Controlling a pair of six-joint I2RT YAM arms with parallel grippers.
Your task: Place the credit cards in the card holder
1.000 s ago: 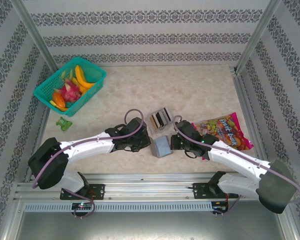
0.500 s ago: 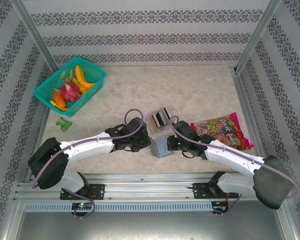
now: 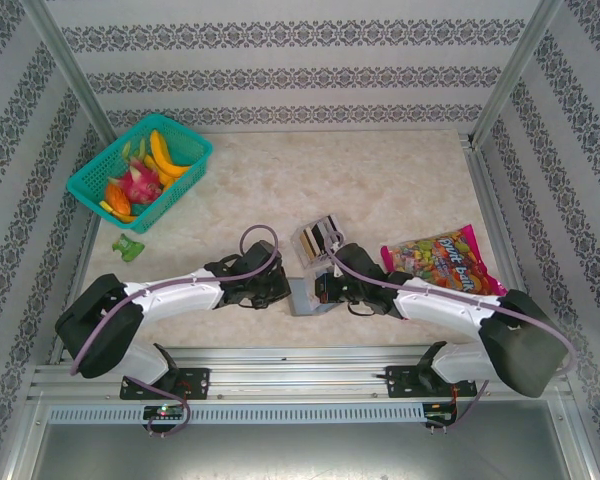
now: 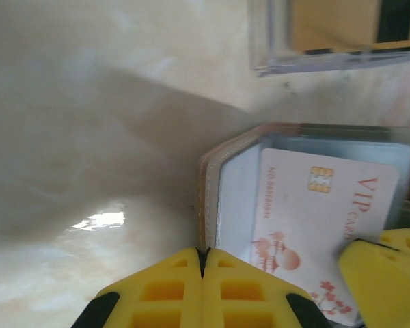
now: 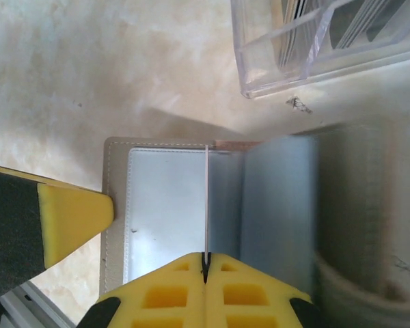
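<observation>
Two pincers are brought together over the open card holder (image 3: 302,295), which is found at the near middle of the tabletop (image 3: 380,170), between them.

On the left, the left pincer (image 4: 201,261) is clenched with its tips at the holder's tan left rim. Whether that rim is pinched or only pressed cannot be told. If that hold were lost, the cover could be swung shut, or the holder dragged right as the card is pushed.

At the middle, a pale credit card (image 4: 314,219) marked VIP is laid against a clear pocket and is judged not yet seated. Its corner could be caught on the pocket's mouth and the card bent, or it could be slid over the sleeve rather than into it.

On the right, the right pincer (image 5: 206,263) is clenched on that card's thin edge, near one corner, so the card could be twisted out of so small a grip. The other credit cards (image 4: 335,24) are stacked in a clear tray (image 5: 280,58) just beyond the holder, near enough to be knocked by either arm.

The pocket's opening cannot be made out. The holder's right half is blurred in the right wrist view, and its near edge is covered by yellow fingers. The cards in the tray cannot be counted, being cut off at the frame's edge.
</observation>
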